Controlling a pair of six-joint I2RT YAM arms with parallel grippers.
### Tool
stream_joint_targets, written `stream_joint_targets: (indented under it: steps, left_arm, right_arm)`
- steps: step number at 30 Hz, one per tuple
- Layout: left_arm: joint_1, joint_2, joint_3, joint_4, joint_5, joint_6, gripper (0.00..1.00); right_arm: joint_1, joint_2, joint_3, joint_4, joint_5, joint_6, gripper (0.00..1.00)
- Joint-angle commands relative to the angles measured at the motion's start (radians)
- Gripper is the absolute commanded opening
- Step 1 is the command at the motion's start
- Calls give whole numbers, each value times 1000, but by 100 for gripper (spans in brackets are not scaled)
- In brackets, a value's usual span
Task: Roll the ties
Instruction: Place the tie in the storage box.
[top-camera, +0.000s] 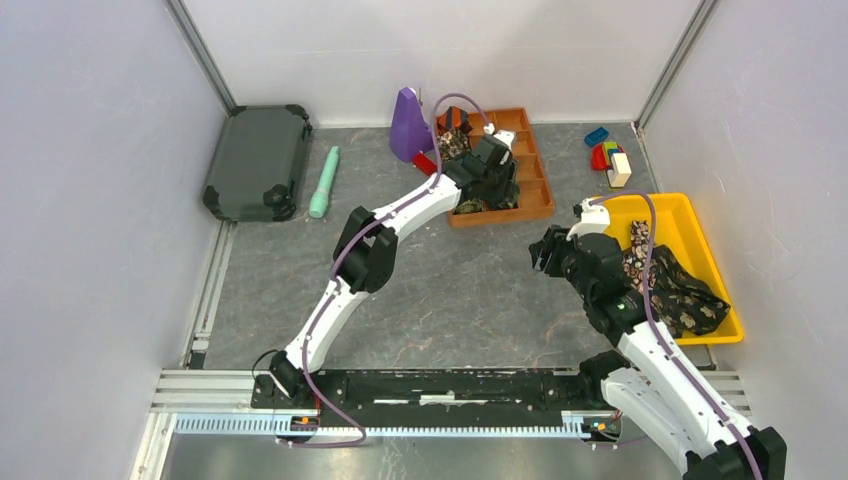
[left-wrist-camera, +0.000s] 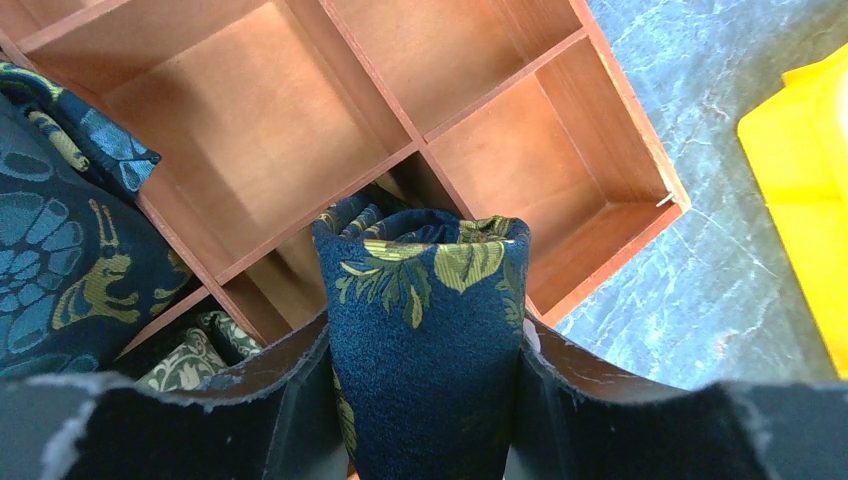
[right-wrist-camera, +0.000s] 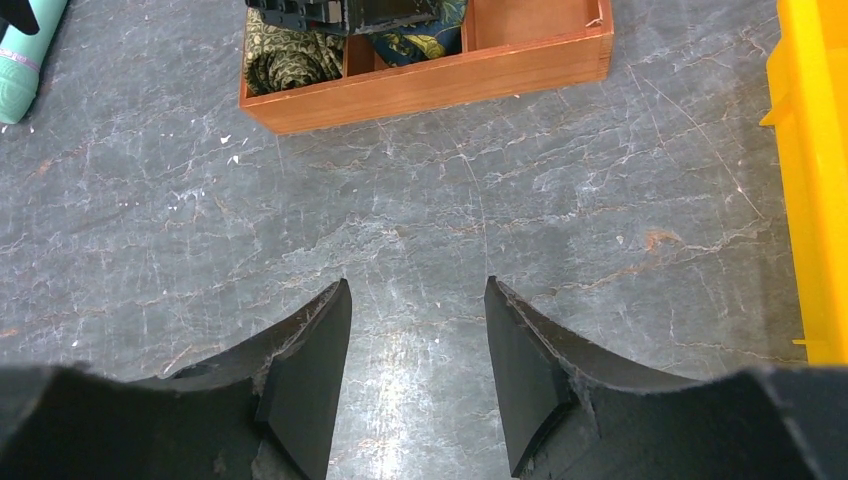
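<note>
1. Left gripper (left-wrist-camera: 424, 352) pinching rolled navy-gold tie (left-wrist-camera: 420, 300), held upright over wooden divided tray (left-wrist-camera: 250, 130); contact with the tray floor unclear.
2. Right gripper (right-wrist-camera: 418, 340): fingers spread, nothing between, above table (right-wrist-camera: 400, 200).
3. Loose ties (top-camera: 690, 300) heaped in yellow bin (top-camera: 695, 225).

The rolled tie (left-wrist-camera: 425, 340) is finely woven cloth, softly sheened. At twelve o'clock behind it, the compartment tray (left-wrist-camera: 250, 110) is smooth matt wood. The bench (right-wrist-camera: 450, 200) looks like veined grey stone, faintly glossy. The right hand (right-wrist-camera: 417, 287) has matt black fingers (right-wrist-camera: 310, 370), rough-edged. At three o'clock, a glossy yellow plastic bin (right-wrist-camera: 815, 150).
</note>
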Motion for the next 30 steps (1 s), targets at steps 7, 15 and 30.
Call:
stream_joint_targets:
  steps: [7, 15, 30]
  left_arm:
    - [-45, 76, 77, -110, -226, 149, 34]
    - [-44, 81, 68, -157, -301, 120, 34]
    - [-66, 50, 60, -123, -206, 169, 80]
  right_arm:
    - [-3, -7, -11, 32, 2, -9, 58]
    - [-3, -5, -16, 39, -9, -5, 58]
    - [-3, -6, -6, 39, -26, 1, 58]
